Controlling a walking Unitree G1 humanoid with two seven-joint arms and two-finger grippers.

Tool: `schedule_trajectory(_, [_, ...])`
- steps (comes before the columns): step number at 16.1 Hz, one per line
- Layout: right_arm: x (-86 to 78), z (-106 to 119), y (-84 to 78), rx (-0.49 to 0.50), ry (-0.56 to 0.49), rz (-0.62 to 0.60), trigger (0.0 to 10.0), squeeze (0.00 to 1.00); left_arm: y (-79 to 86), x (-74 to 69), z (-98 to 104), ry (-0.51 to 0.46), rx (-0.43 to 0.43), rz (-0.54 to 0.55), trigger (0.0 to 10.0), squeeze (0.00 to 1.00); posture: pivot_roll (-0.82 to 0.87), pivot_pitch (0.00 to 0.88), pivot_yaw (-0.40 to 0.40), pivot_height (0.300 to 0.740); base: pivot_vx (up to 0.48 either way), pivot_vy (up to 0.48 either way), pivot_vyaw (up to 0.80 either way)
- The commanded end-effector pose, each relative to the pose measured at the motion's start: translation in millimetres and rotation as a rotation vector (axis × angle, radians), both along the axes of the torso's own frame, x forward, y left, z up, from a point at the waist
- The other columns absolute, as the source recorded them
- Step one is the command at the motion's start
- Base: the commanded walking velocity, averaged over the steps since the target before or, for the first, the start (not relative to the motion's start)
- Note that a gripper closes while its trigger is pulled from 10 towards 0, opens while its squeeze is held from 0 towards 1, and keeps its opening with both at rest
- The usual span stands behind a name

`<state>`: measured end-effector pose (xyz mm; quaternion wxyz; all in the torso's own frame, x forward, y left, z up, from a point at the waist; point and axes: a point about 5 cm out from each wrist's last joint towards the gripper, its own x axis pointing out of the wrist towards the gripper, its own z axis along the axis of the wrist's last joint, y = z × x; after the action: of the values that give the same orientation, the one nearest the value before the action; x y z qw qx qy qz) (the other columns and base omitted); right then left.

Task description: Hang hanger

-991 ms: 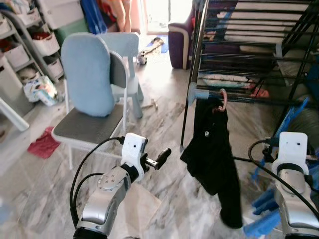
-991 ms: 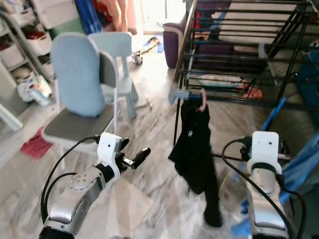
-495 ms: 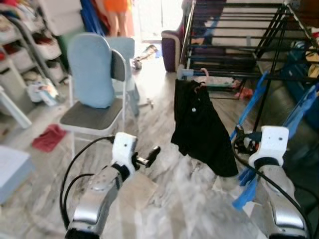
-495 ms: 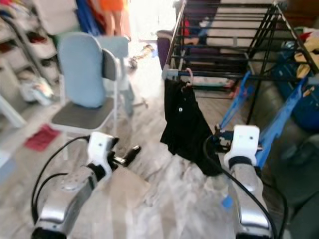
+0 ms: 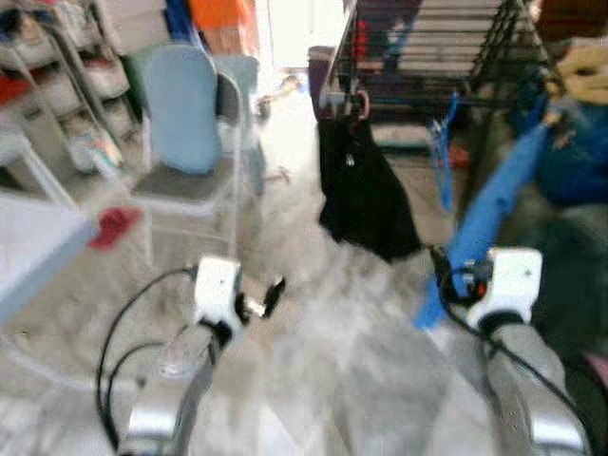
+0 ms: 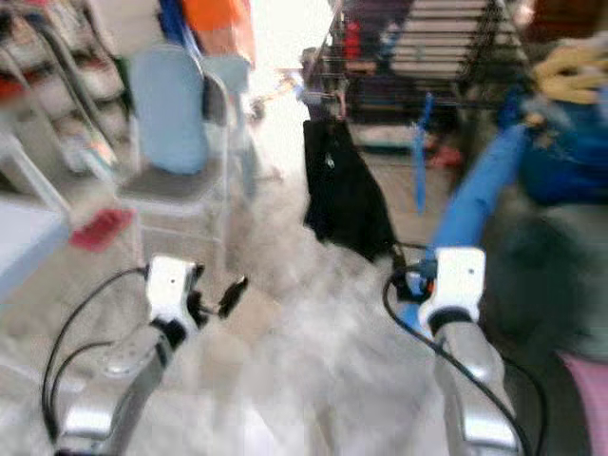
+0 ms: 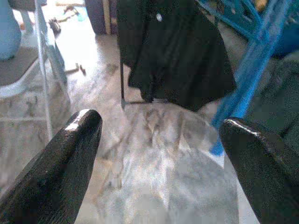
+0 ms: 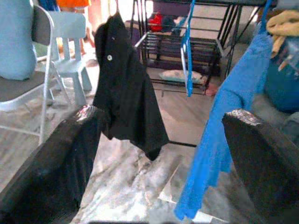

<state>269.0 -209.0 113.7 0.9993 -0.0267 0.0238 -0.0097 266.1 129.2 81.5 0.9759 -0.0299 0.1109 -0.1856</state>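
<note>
Underfoot, grey marbled floor [image 7: 154,158]. Black garment [image 5: 366,190] hangs off drying rack [image 5: 427,57]; chair [image 5: 190,142] nearby. Left gripper [image 7: 159,140] and right gripper [image 8: 159,140] both spread wide, empty.

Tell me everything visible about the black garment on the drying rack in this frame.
The black garment is a soft, dark cloth piece with a small pale button or dot near its top. It hangs on a pink hanger hook from a corner rail of the dark metal drying rack, draping loosely, its uneven lower edge above the marbled floor. Neither gripper touches it. A blue cloth hangs nearby.
</note>
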Motion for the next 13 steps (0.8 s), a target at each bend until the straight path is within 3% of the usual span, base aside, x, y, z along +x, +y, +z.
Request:
schedule_trajectory(1, [2.2, 7, 4.1, 0.004, -0.030, 0.025, 10.0, 0.00, 4.5, 1.4, 3, -0.014, 0.021, 0.023, 10.0, 0.00, -0.15, 0.000, 0.037, 0.740, -0.322, 0.000, 0.00])
schedule_trajectory(5, [6.2, 9, 6.4, 0.018, -0.033, 0.044, 10.0, 0.00, 10.9, 0.8, 1, -0.038, 0.063, 0.056, 10.0, 0.00, -0.14, 0.000, 0.034, 0.740, -0.309, 0.000, 0.00])
schedule_trajectory(10, [7.5, 8, 12.3, 0.015, -0.034, 0.078, 10.0, 0.00, 28.3, 10.1, 11, -0.125, 0.117, 0.241, 10.0, 0.00, -0.13, 0.000, 0.031, 0.740, 0.000, 0.000, 0.00])
schedule_trajectory(13, [10.3, 11, 18.5, 0.002, -0.047, 0.106, 10.0, 0.00, 27.3, 11.5, 11, -0.154, 0.154, 0.277, 10.0, 0.00, -0.13, 0.000, 0.032, 0.740, 0.000, 0.000, 0.80])
